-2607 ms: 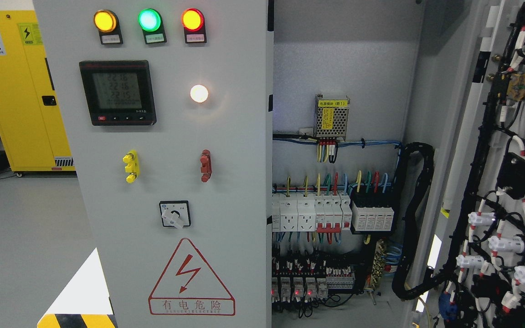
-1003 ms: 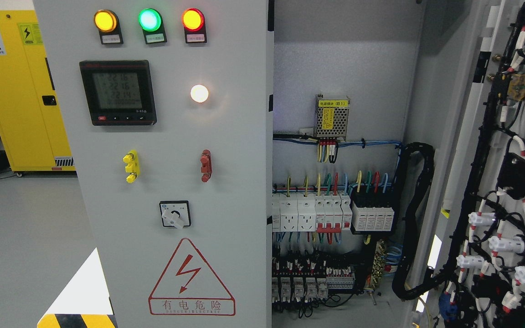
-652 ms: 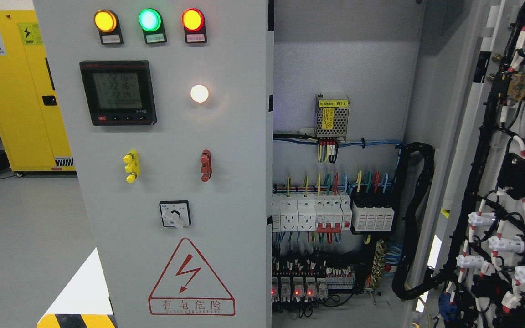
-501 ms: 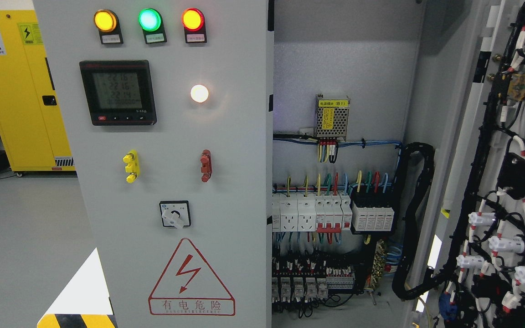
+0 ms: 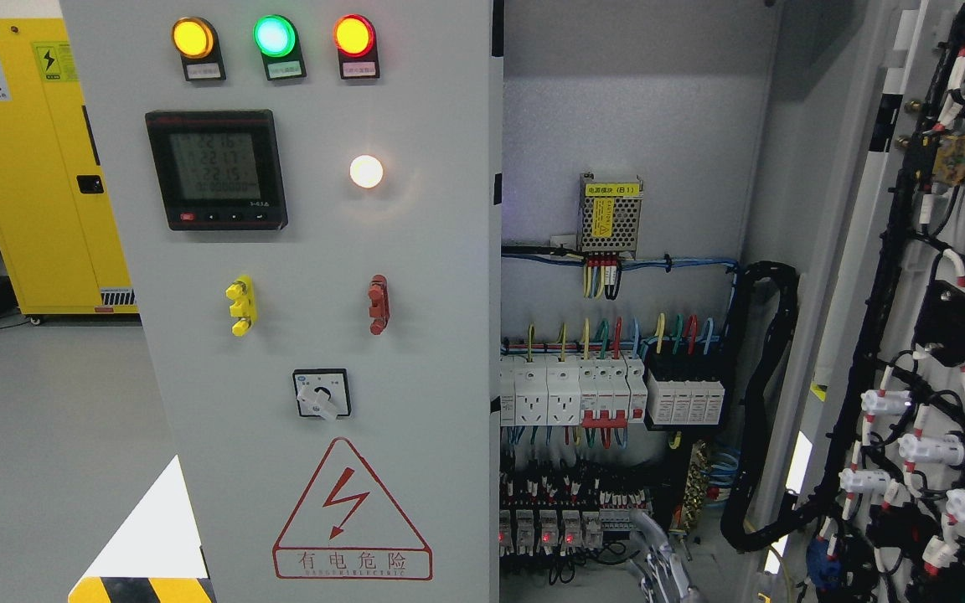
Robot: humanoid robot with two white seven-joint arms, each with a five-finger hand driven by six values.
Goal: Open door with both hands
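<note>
At the far left a yellow cabinet (image 5: 38, 167) is standing on the grey floor, well apart from the work. Next to it, the left door (image 5: 415, 251) of the grey electrical cabinet is facing the camera flat and looks shut. It is carrying three lit lamps (image 5: 275, 38) along the top, a digital meter (image 5: 216, 170), a rotary switch (image 5: 322, 394) and a red warning triangle (image 5: 352, 511).

To the right of that door's edge the cabinet interior is lying open to view, with a row of white breakers (image 5: 570, 391) and coloured wires above them.

At the bottom edge, just below the breakers and right of the picture's middle, the right hand (image 5: 663, 561) is showing. Only its silvery fingers (image 5: 648, 529) are in view. They are stretched upward, loosely spread, and are holding nothing. The left hand is not showing at all.

At the far right the right door (image 5: 910, 343) is already standing swung wide, with its wired inner face and black cable harness (image 5: 889, 276) turned toward the camera.

By my reading, the right leaf is done and the left one is still waiting, so the step in hand is the approach to the left door. That door's free edge is lying up and to the left of the hand, near but not touching. The next move probably calls for bringing the fingers to that edge, hooking behind it without brushing the live breakers, and pulling it outward.
</note>
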